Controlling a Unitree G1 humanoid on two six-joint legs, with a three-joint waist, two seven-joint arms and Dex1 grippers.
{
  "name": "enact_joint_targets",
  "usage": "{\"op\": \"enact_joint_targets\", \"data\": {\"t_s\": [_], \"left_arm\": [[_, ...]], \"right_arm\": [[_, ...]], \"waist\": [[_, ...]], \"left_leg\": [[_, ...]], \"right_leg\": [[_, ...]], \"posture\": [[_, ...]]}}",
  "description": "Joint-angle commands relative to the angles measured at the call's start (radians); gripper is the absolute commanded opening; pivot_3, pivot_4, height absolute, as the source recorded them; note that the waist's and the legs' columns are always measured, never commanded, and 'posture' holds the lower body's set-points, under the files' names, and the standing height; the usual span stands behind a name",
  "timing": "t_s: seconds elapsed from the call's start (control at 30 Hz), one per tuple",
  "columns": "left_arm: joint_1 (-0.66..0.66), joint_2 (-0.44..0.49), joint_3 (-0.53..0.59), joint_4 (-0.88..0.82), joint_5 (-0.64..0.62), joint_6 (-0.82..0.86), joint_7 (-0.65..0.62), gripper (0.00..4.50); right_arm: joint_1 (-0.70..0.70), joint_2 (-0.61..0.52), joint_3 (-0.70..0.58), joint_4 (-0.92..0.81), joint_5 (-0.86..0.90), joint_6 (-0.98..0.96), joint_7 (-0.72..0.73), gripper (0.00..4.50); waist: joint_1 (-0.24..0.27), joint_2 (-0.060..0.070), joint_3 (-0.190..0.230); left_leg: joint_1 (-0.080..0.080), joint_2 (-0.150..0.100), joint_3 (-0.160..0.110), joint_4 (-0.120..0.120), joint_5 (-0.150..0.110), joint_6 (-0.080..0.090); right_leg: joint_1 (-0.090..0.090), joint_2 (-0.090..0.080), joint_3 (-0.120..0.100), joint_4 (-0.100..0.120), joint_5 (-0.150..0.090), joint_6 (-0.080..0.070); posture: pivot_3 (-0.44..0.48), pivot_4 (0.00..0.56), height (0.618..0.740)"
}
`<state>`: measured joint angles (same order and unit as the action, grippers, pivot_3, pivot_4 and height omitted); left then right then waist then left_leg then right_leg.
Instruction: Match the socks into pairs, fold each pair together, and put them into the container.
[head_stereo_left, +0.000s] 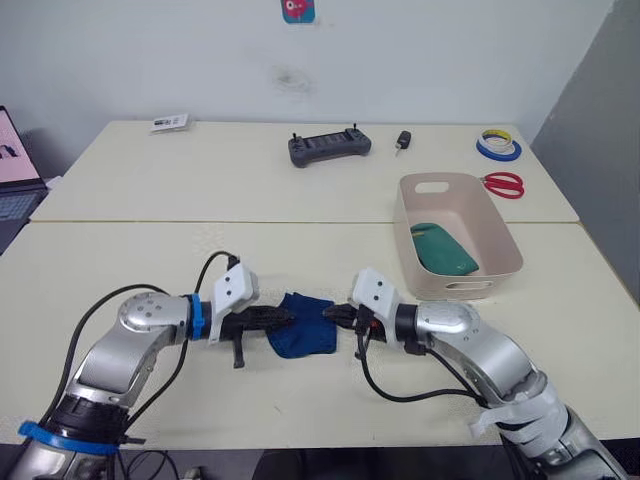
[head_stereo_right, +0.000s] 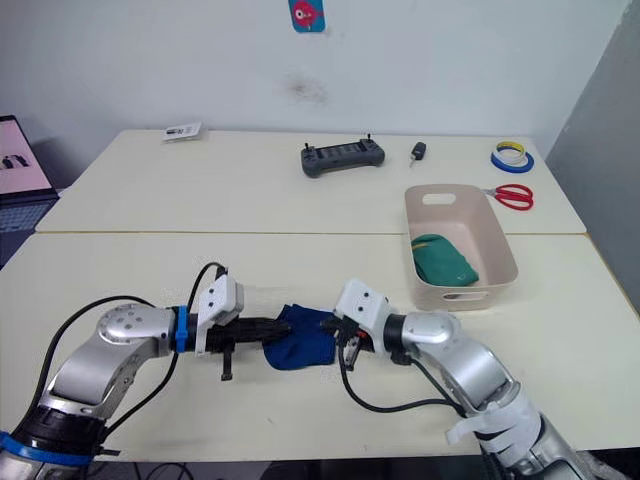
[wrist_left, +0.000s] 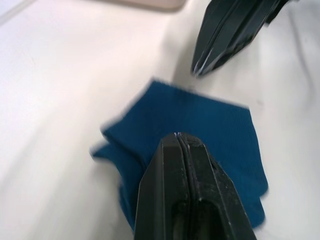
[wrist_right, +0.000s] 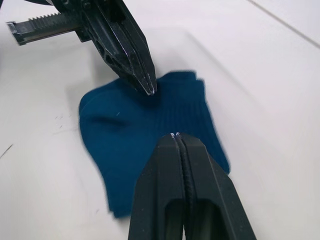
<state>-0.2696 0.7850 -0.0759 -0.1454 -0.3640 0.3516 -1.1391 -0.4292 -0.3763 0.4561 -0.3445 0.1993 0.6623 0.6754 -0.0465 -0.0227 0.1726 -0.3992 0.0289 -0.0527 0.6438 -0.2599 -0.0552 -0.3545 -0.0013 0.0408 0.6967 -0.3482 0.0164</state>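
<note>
Royal blue socks: lying flat on the near table, stacked or folded over as one bundle, between the two grippers. Whether one sock or two cannot be told for certain.

Left gripper: fingers pressed together, nothing visibly clamped; tip resting at the bundle's edge nearest it, seemingly pinning the cloth so the fold keeps.

Right gripper: fingers likewise closed flat, no cloth seen between them; tip at the opposite edge of the bundle, pointing straight toward the left gripper's tip, the two near but apart.

Container: beige-pink tub, beyond the right gripper and out to its right, well apart from the bundle. Holds a folded green sock bundle. No grey socks made out inside.

Judged stage: blue pair being folded or flattened, not yet lifted; transfer to the tub remaining.

Also present, far beyond both grippers on the rear table: black handheld controller, small dark key fob, tape rolls, red-handled scissors, small card.
</note>
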Motion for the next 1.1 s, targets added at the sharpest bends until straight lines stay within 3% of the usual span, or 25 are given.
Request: {"op": "enact_joint_targets", "data": {"t_s": [0.03, 0.17, 0.37, 0.57, 0.73, 0.97, 1.1], "left_arm": [[-0.047, -0.03, -0.035, 0.03, 0.062, -0.041, 0.032, 0.0], [-0.059, -0.054, -0.09, 0.102, 0.139, -0.085, 0.046, 0.0], [-0.035, -0.029, -0.091, 0.165, 0.193, -0.144, 0.033, 0.0], [0.0, -0.018, 0.011, 0.066, 0.059, -0.138, -0.019, 0.0], [0.027, 0.023, 0.015, -0.025, -0.007, -0.074, -0.085, 0.0], [0.075, 0.045, -0.026, 0.05, 0.091, -0.144, -0.09, 0.0], [0.095, 0.064, -0.046, 0.126, 0.158, -0.217, -0.096, 0.0]], "right_arm": [[-0.043, 0.05, 0.027, 0.088, -0.059, -0.04, -0.039, 0.07], [-0.064, 0.088, 0.059, 0.18, -0.119, -0.06, -0.058, 0.07], [-0.017, 0.031, 0.025, 0.143, -0.134, -0.061, -0.033, 0.07], [0.038, 0.004, -0.079, -0.031, -0.009, -0.1, 0.048, 0.07], [0.036, -0.013, 0.03, -0.025, -0.046, -0.123, 0.11, 0.07], [0.025, -0.041, 0.143, 0.046, -0.133, -0.176, 0.161, 0.07], [0.063, -0.108, 0.125, 0.015, -0.145, -0.173, 0.18, 0.07]], "waist": [[0.0, 0.0, 0.0], [-0.002, 0.0, 0.0], [0.001, 0.0, 0.001], [0.0, -0.001, 0.001], [0.0, 0.0, 0.002], [0.001, 0.0, 0.003], [0.006, 0.0, 0.003]], "left_leg": [[0.0, 0.0, 0.0, 0.0, 0.0, 0.0], [0.0, 0.0, 0.001, 0.0, 0.0, 0.0], [-0.001, 0.0, 0.001, 0.001, 0.0, 0.0], [-0.001, 0.0, 0.001, 0.0, 0.0, 0.0], [0.0, 0.0, 0.0, 0.0, 0.0, 0.0], [0.0, 0.0, 0.0, 0.001, 0.0, 0.0], [0.0, 0.0, 0.0, 0.001, 0.0, 0.0]], "right_leg": [[0.0, 0.0, 0.0, 0.0, 0.0, 0.0], [-0.001, 0.0, 0.001, 0.0, 0.0, 0.0], [-0.001, 0.0, 0.001, 0.0, 0.0, 0.0], [-0.001, 0.0, 0.001, 0.0, 0.0, 0.0], [0.0, 0.0, 0.0, 0.0, 0.0, 0.0], [0.0, 0.0, 0.0, 0.0, 0.0, 0.0], [0.0, 0.0, 0.0, 0.0, 0.0, 0.0]], "posture": [[0.0, 0.15, 0.74], [0.0, 0.15, 0.74], [0.0, 0.15, 0.74], [0.0, 0.15, 0.74], [0.0, 0.15, 0.74], [0.0, 0.15, 0.74], [0.0, 0.15, 0.74]]}}
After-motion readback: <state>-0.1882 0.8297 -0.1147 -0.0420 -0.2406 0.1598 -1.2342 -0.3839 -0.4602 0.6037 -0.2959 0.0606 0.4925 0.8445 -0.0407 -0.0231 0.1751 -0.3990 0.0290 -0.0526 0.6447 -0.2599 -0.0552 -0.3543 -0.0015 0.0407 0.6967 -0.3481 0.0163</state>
